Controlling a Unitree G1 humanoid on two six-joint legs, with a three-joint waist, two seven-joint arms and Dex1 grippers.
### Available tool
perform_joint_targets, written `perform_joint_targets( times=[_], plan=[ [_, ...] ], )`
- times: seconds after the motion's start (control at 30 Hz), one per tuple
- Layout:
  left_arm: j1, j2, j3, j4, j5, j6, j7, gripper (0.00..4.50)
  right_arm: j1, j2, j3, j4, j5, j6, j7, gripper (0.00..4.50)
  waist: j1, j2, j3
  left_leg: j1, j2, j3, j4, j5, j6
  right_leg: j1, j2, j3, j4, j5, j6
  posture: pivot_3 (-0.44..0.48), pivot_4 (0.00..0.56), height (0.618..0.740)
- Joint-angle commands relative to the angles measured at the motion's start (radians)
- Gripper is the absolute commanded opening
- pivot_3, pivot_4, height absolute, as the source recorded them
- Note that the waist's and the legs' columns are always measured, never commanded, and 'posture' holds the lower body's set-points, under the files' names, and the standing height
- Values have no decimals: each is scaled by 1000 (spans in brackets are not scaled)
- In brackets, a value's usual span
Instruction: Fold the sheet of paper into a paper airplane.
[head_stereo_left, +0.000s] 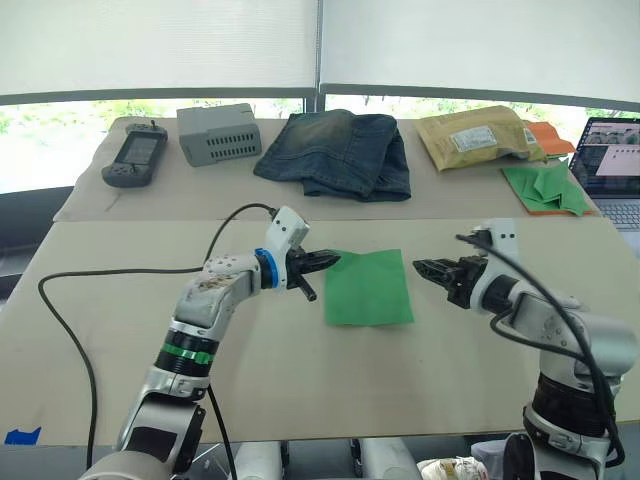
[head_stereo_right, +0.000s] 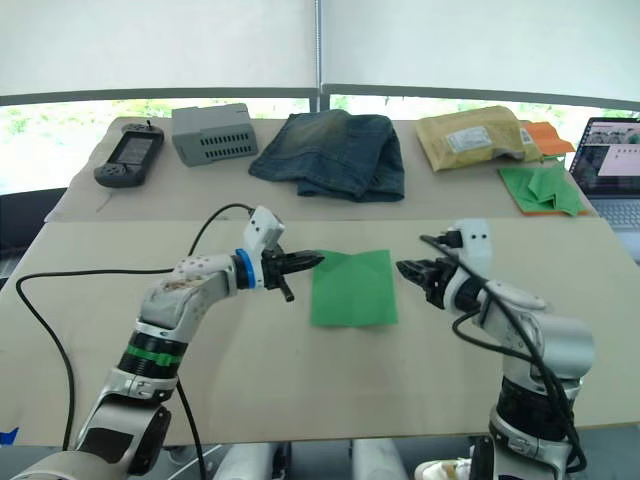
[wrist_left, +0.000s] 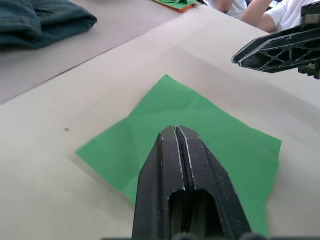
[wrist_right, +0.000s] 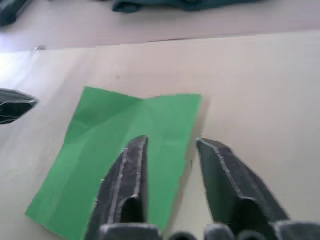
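No readable text anywhere on the table.

The padded envelope (head_stereo_left: 478, 136), far beyond the right gripper (head_stereo_left: 432, 268), carries a white label whose print is too small to read. The laptop screen (head_stereo_left: 611, 147) farther out on that side shows pink panels with no legible words. The sheet of paper (head_stereo_left: 368, 287) is unprinted.

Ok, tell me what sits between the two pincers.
The sheet of paper lies flat on the table between the left pincer and the right pincer; nothing else lies there, as the left eye view shows.
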Motion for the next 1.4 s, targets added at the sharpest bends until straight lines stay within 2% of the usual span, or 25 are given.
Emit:
perform_joint_targets(
  times=[0.03, 0.27, 0.53, 0.57, 0.8, 1.03, 1.17, 1.4],
  plan=[
    [14, 21, 19, -67, -22, 19, 8, 0, -37, 35, -63, 49, 54, 63, -28, 2943, 0, 0, 0, 0, 0, 0, 0, 0, 0, 0, 0, 0, 0, 0, 0, 0, 150, 728],
    [43, 43, 4, -103, -18, 27, 26, 0, -65, 71, -58, 206, 97, 17, -32, 2943, -1, 0, 0, 0, -1, 1, 0, 0, 0, 0, 0, 0, 0, 0, 0, 0, 150, 728],
    [54, 76, 16, -95, -14, 22, 33, 0, -107, 98, -45, 305, 210, 20, 12, 2943, -3, 0, 0, 0, 0, 1, 0, 0, 0, -1, 0, 0, 0, 0, 0, 0, 150, 728],
    [54, 79, 17, -92, -13, 26, 39, 0, -109, 97, -35, 315, 217, 14, 15, 2416, -2, 0, 0, 0, 0, 1, 0, 0, 0, -1, 0, 0, 0, 0, 0, 0, 150, 728],
    [66, 96, 18, -106, -28, 28, 40, 0, -83, 67, -4, 325, 288, 15, 53, 80, -1, 0, 0, -1, 0, 1, 0, 0, 0, -1, 0, 0, -1, 0, 0, 0, 150, 728],
    [93, 125, 13, -146, -65, 19, -30, 0, 4, 87, -46, 177, 417, 152, 34, 35, -2, 0, 0, -1, 1, 1, -1, 0, 1, -1, 0, 0, -1, 0, 0, 0, 150, 728],
    [120, 139, -5, -183, -82, -11, -83, 0, 68, 140, -106, 97, 456, 212, -39, 35, -1, 0, 0, -1, 2, 1, -1, 0, 1, -1, 0, 0, -1, 0, 1, 0, 150, 728],
    [144, 132, -20, -206, -78, -34, -102, 0, 220, 270, -147, -8, 650, 214, -236, 35, -1, 1, 0, -1, 4, 1, 0, 0, 1, -1, 1, 0, -1, -4, 6, 0, 150, 728]
  ],
)
